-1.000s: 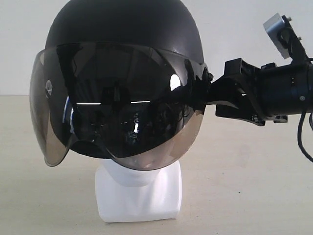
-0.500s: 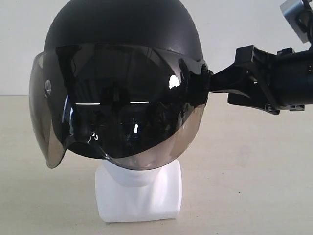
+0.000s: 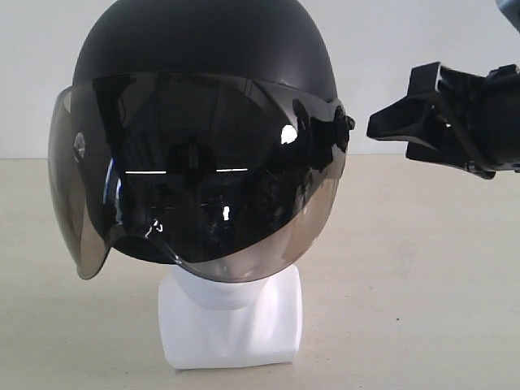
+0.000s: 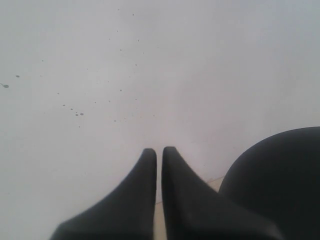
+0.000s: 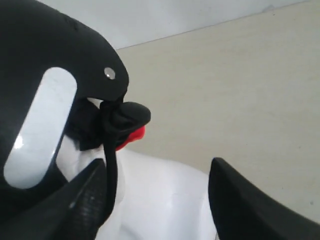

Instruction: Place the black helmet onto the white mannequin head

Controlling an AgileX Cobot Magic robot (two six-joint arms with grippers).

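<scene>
- Sitting over the white mannequin head (image 3: 231, 321), the black helmet (image 3: 203, 49) was seen in the exterior view with its shell covering the crown and its tinted visor (image 3: 203, 187) lowered across the face
- Only the chin, the neck and the squarish base of the head were left showing below the visor's edge, and the base was planted on the pale table (image 3: 422, 284)
- The right gripper (image 3: 375, 128) was found level with the visor hinge, near the helmet's side but apart from it, with a strip of white wall (image 3: 406, 41) showing between them
- In the right wrist view, the right gripper (image 5: 157, 167) was shown with its two fingers (image 5: 85, 200) spread wide and closed on nothing; the white neck could be seen through the gap
- The helmet's lower rim (image 5: 75, 55) was seen there too, with a black strap (image 5: 111, 150) hanging from it beside a small red part (image 5: 134, 136)
- The left gripper (image 4: 159, 152) was seen with its fingers brought together to a thin slit, held up against the plain wall
- A curved part of the helmet (image 4: 280, 180) was caught at the edge of the left wrist view, beside that gripper and not touched by it
</scene>
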